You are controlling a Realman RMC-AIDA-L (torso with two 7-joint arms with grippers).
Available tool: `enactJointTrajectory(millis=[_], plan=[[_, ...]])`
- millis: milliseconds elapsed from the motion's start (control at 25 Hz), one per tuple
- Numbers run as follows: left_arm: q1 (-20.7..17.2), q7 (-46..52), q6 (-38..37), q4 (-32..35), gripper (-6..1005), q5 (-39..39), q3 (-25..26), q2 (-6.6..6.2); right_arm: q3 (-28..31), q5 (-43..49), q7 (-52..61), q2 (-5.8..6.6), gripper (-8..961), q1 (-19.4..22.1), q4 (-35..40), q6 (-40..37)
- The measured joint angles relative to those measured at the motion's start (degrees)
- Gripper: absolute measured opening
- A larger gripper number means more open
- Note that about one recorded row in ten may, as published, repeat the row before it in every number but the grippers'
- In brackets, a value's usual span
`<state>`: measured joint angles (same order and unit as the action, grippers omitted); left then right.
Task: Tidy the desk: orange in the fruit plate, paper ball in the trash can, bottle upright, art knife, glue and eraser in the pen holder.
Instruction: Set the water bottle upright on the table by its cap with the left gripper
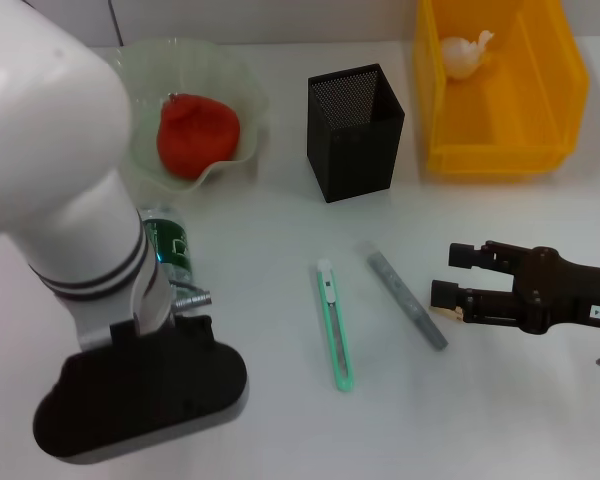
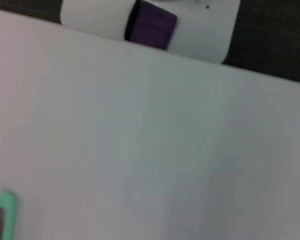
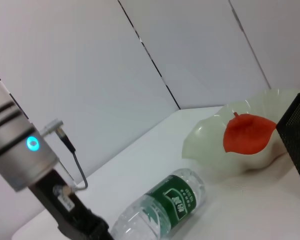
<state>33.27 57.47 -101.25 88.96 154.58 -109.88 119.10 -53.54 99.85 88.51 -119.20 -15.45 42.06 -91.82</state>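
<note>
White arm casing fills the left of the head view, where the left gripper (image 1: 140, 400) hangs low over the bench (image 1: 260, 300); whether it is open I cannot tell. Just behind it, left of centre, the bottle (image 1: 170, 250) lies on its side, not yet stood up. At upper left the orange (image 1: 197, 135) already sits in the plate (image 1: 240, 85). Top centre stands the mesh holder (image 1: 355, 130), and below it, mid-frame, the green knife (image 1: 335, 325) and the grey glue (image 1: 407, 298) lie flat, near each other but apart. Far right, the right gripper (image 1: 455, 278) hovers just beside the glue's lower end, open, holding nothing. Standing the bottle up with the left gripper looks like the step in hand; for the glue, later, I would centre the jaws across its narrow width, at mid-length so it does not tip, and lift clear of the knife. The paper ball (image 1: 467, 52) is in the yellow bin (image 1: 500, 150), upper right. A small tan piece under the right gripper's fingers may be the eraser.
</note>
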Motion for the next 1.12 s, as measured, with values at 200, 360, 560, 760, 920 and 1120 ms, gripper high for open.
enactJointTrajectory(millis=[200, 360, 560, 760, 920, 1120], plan=[[-0.8, 0.3, -3.8, 4.7, 424, -3.0, 5.0, 0.07, 0.2, -0.1, 0.0, -0.11, 827, 0.9, 1.4, -1.9], [-1.4, 1.2, -6.6, 7.3, 424, -7.7, 11.5, -0.07, 1.0, -0.3, 0.0, -0.16, 827, 1.2, 2.6, -3.4], [-0.1, 3.9, -8.4, 6.3, 425, -11.7, 21.6, -0.33, 1.3, -0.3, 0.0, -0.16, 827, 1.1, 3.3, -4.4], [3.9, 4.5, -11.8, 1.1, 425, -16.2, 34.8, -0.51, 1.3, -0.4, -0.3, -0.13, 828, 0.9, 3.4, -4.7], [6.4, 4.7, -12.2, -3.5, 426, -16.9, 42.1, -0.62, 1.3, -0.4, -0.6, -0.02, 827, 0.8, 3.4, -4.8], [7.2, 4.6, -12.3, -5.5, 430, -16.9, 44.8, -0.69, 1.3, -0.2, -1.1, 0.02, 828, 0.8, 3.4, -4.9]])
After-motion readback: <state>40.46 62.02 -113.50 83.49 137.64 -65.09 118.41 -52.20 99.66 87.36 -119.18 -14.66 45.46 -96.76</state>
